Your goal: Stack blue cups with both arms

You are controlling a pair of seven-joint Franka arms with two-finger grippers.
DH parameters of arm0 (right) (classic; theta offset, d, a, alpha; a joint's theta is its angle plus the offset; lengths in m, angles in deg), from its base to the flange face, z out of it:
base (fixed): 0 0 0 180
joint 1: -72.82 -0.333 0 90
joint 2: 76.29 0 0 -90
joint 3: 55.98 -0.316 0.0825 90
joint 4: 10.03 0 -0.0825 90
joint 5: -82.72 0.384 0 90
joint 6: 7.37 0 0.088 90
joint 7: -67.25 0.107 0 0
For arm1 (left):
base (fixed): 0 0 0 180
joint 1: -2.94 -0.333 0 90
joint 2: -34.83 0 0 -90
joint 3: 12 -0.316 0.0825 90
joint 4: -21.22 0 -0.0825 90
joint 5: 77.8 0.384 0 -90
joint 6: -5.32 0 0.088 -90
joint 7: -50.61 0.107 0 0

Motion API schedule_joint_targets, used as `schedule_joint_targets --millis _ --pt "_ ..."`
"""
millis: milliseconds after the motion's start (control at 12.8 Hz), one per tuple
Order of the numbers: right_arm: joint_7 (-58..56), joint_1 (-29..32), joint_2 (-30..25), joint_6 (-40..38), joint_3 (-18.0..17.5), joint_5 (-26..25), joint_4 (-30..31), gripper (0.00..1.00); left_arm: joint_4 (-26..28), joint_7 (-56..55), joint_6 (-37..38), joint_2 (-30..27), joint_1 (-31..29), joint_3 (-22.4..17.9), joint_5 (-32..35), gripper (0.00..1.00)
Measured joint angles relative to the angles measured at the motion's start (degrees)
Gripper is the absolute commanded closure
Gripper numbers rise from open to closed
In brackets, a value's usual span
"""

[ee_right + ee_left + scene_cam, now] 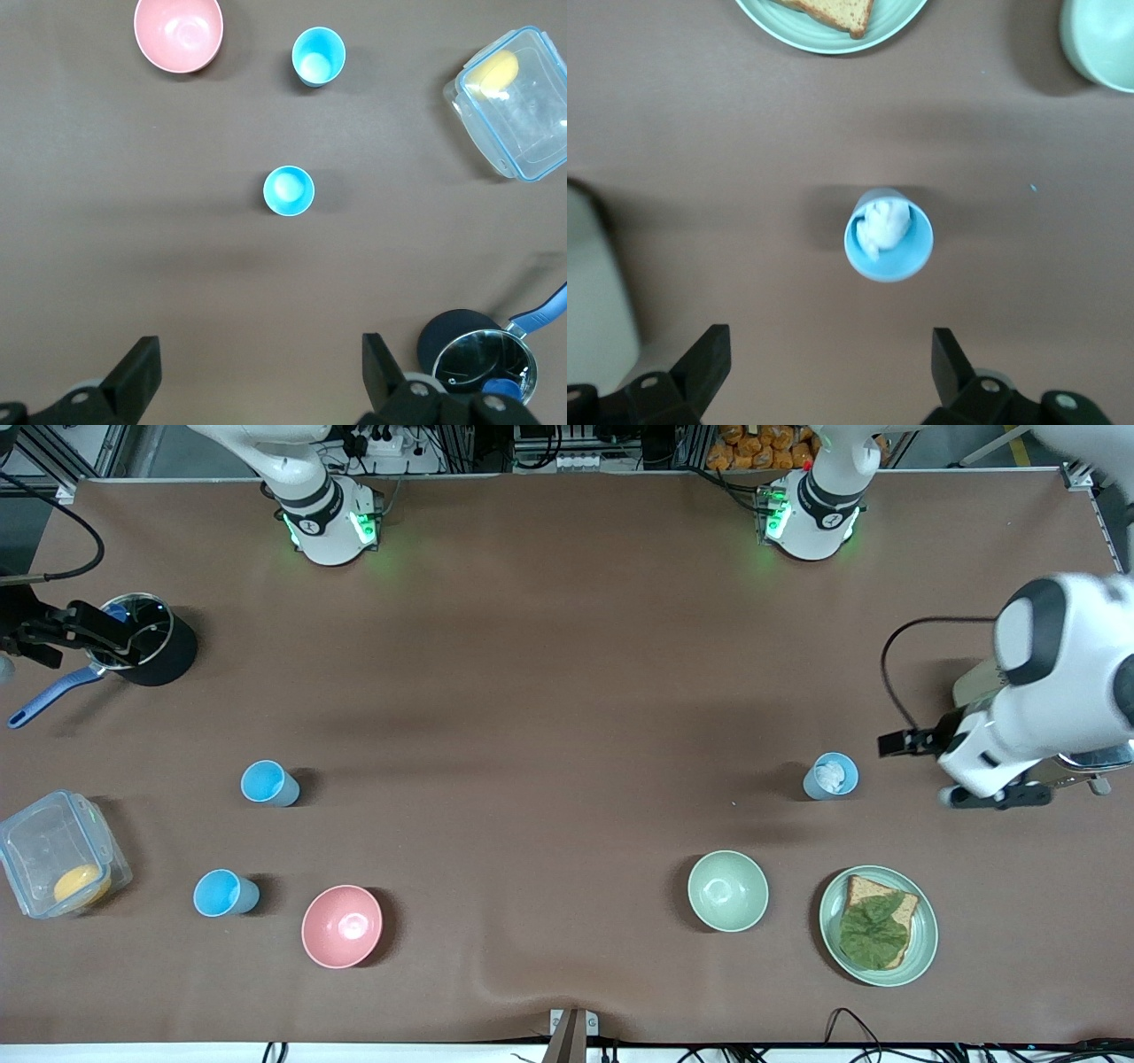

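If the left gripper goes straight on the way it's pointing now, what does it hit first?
Most likely the blue cup holding something white. In the left wrist view it stands centred ahead of the open left gripper, nothing between them. Depth is unclear, so it might meet the table beside it.

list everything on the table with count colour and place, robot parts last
blue cups: 3, sky-blue; two toward the right arm's end, one holding something white toward the left arm's end
pink bowl: 1, beside the nearer cup
green bowl: 1, pale green, beside the plate
plate: 1, pale green, bread and a leaf on it
clear container: 1, yellow item inside
pot: 1, black, blue handle
left gripper: open, over the filled cup
right gripper: open, above the table near the pot
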Motion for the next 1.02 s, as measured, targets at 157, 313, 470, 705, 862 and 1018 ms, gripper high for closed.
schedule_joint_targets --millis 157,313,470,705,862,1018 --pt "0.0 0.0 0.0 0.0 0.0 0.0 0.0 0.00 3.1 0.0 -6.0 2.1 0.0 0.0 0.0 0.00" --pt "0.0 0.0 0.0 -0.1 0.0 0.0 0.0 0.00 7.6 0.0 -13.1 2.4 -0.1 0.0 0.0 0.00" --pt "0.0 0.0 0.0 -0.1 0.0 0.0 0.0 0.00 10.7 0.0 -16.9 2.5 -0.1 0.0 0.0 0.03" --pt "0.0 0.0 0.0 -0.1 0.0 0.0 0.0 0.00 12.1 0.0 -19.1 3.6 -0.1 0.0 0.0 0.13" --pt "0.0 0.0 0.0 -0.1 0.0 0.0 0.0 0.00 12.2 0.0 -20.4 5.2 -0.1 0.0 0.0 0.20" --pt "0.0 0.0 0.0 -0.1 0.0 0.0 0.0 0.00 12.3 0.1 -21.6 6.6 -0.1 0.0 0.0 0.33"
